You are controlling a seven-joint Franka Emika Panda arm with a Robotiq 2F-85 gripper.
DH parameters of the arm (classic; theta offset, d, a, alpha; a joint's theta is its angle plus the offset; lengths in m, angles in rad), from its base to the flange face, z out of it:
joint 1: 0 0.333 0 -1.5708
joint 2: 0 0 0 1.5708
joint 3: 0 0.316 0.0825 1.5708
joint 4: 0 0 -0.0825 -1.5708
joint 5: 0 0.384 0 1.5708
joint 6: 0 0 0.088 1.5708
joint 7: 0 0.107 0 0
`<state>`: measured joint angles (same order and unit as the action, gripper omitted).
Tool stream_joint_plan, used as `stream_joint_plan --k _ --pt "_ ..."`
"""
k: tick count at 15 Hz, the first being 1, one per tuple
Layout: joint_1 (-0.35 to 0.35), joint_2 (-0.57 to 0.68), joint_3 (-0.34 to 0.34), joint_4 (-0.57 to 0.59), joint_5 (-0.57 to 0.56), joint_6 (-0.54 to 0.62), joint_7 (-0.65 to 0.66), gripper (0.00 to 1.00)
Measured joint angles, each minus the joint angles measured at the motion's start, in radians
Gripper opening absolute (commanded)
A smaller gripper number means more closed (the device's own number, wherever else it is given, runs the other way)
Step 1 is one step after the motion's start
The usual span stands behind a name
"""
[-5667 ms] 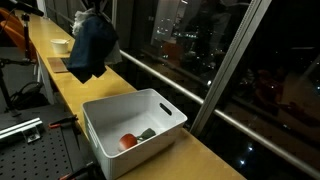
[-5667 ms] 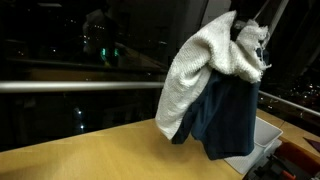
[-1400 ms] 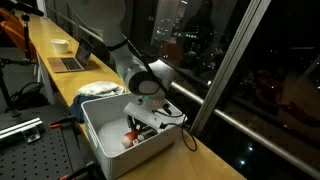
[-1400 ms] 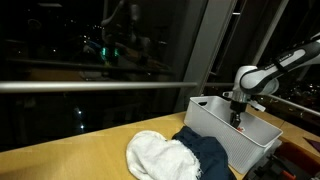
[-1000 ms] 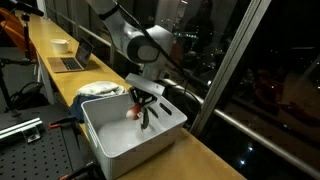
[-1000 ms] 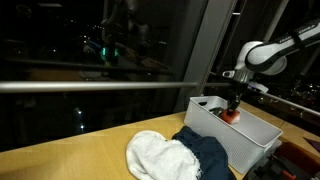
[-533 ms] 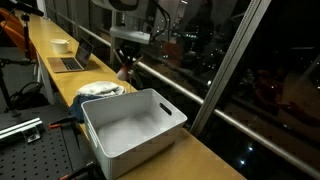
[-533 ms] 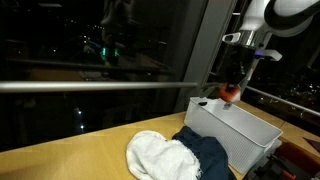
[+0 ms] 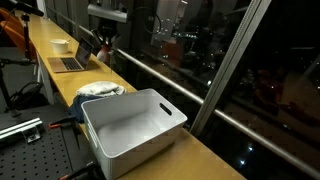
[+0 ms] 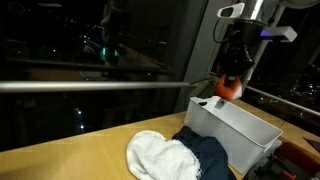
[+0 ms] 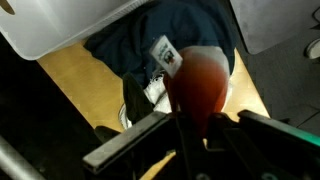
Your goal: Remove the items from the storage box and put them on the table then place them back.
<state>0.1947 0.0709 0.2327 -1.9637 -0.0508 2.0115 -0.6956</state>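
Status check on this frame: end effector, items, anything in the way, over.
End effector shut on red ball, high above table. Storage box shows nothing inside. Navy garment, white cloth piled beside box.

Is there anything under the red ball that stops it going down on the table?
Yes. In the wrist view the dark navy garment lies right under the red ball held in the claw. Bare table shows beside it, so the ball would likely need to go sideways first.
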Motion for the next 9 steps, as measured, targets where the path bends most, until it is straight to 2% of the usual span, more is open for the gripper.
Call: stream_joint_plan --k 4,5,6,7,9 --pt "-0.013 0.001 -0.011 -0.019 0.031 -0.001 -0.047 0.04" --pt "-0.014 0.001 -0.012 -0.025 0.041 -0.001 -0.057 0.10" --pt "-0.014 0.002 -0.013 -0.030 0.046 -0.001 -0.063 0.22" --pt "-0.014 0.002 -0.013 -0.035 0.052 -0.001 -0.068 0.38" --pt "-0.013 0.003 -0.013 -0.040 0.058 -0.001 -0.076 0.51"
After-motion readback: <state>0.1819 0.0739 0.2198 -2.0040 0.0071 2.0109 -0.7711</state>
